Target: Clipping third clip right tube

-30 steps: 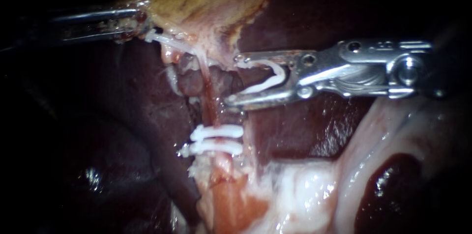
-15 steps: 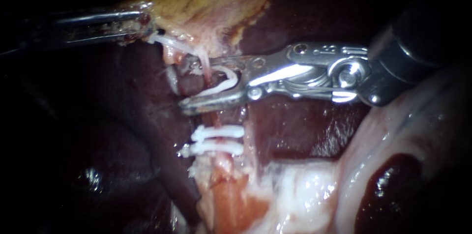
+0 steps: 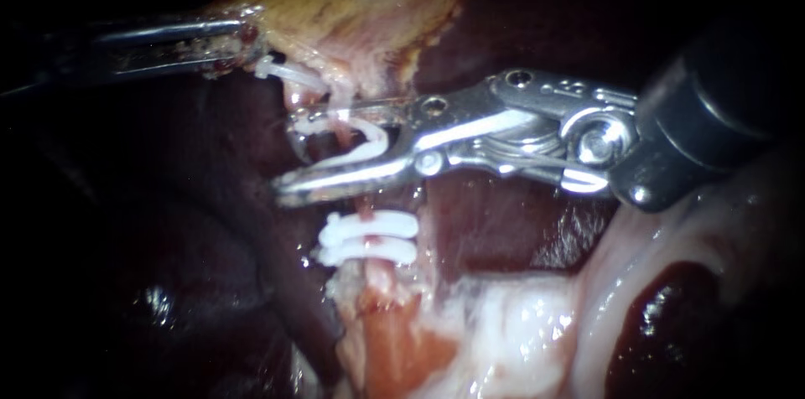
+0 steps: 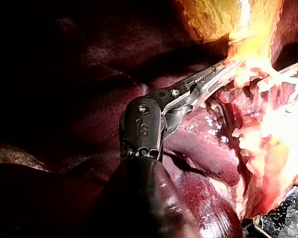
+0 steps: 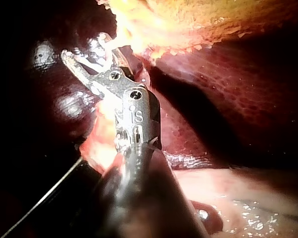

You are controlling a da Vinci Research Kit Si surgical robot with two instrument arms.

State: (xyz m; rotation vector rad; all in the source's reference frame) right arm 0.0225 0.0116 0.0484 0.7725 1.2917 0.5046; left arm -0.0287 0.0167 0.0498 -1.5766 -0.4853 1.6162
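Note:
The right tube [image 3: 362,208] runs down from the yellowish gallbladder [image 3: 352,13] and carries two white clips [image 3: 369,238] side by side. My right instrument [image 3: 289,158] comes in from the right with its jaws open. A white open clip [image 3: 369,141] sits in them, and they straddle the tube just above those two clips. In the right wrist view the same jaws [image 5: 84,59] stand spread under the gallbladder's edge [image 5: 154,25]. My left instrument [image 3: 239,43] is shut on the gallbladder's edge at the upper left and holds it taut. The left wrist view shows that grip [image 4: 216,79].
Dark red liver [image 3: 520,223] lies behind and on both sides of the tube. Pale fatty tissue [image 3: 520,323] fills the lower right. Another white clip [image 3: 289,74] stretches from the left instrument's jaws toward the tube.
My right instrument has moved left with its open clip. Its jaws, which stood right of the tube, now reach across it. The left instrument has held still.

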